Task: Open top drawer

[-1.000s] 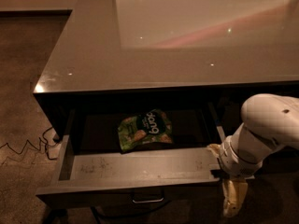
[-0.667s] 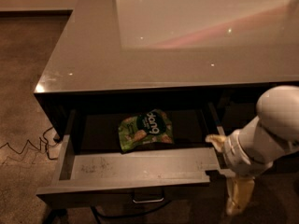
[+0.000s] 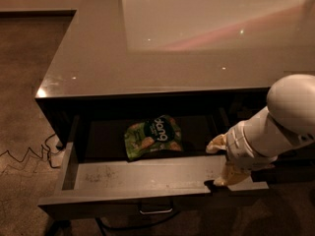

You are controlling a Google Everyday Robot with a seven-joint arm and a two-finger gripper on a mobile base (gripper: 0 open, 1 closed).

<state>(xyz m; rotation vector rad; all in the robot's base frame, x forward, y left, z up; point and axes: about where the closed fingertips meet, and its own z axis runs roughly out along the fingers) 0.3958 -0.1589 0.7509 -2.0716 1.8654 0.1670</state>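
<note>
Standing open at the near side of the worktop (image 3: 162, 58), the top drawer (image 3: 142, 175) shows its scuffed grey floor, with its small metal handle (image 3: 155, 211) centred on the front. A green snack bag (image 3: 153, 137) lies flat toward the far part of the drawer, about mid-width. The hand (image 3: 222, 160) is at the drawer's right end, on a white arm (image 3: 283, 119) reaching in from the right, just above the front edge. Cannot tell how far open the hand is, but it holds nothing. A thin cable (image 3: 24, 156) lies on the floor (image 3: 24, 82) at left.
</note>
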